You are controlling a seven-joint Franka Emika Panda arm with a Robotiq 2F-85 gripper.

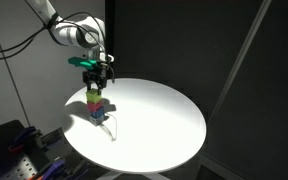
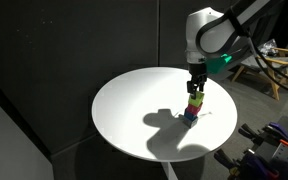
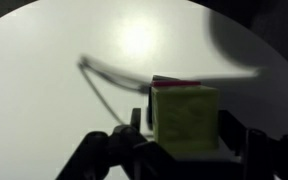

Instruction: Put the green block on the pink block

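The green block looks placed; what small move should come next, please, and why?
Probably open the jaws without shifting sideways: the green block seems to rest squarely on the pink block, with the gripper flanking it.

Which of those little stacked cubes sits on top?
The green block: it tops the stack, directly under the gripper, with the pink block beneath it, then the dark blue cube, and a grey block lowest.

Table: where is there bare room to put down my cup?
Bare: the wide white table between the stack and the opposite rim. Crowded only at the stack, where the gripper straddles the green block on the pink block, a thin cord lying beside.
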